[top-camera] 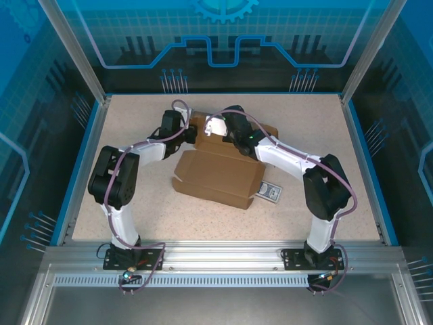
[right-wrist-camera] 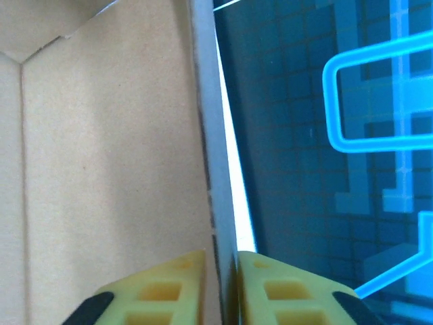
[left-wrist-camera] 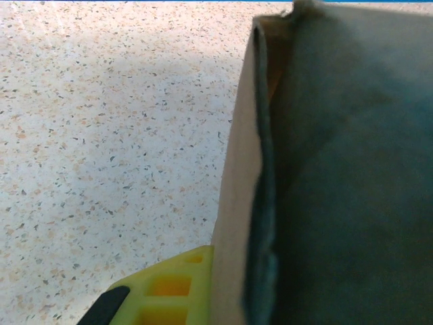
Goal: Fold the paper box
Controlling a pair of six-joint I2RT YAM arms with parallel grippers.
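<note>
Speckled tabletop carries the paper box near its middle, seemingly half-formed: your left end effector is clamped on a raised side wall, your right end effector straddles another panel, and lid and tabs are left.

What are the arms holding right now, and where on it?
Left gripper grips the box by a wall's edge; right gripper straddles another panel's edge, grip unclear.
</note>
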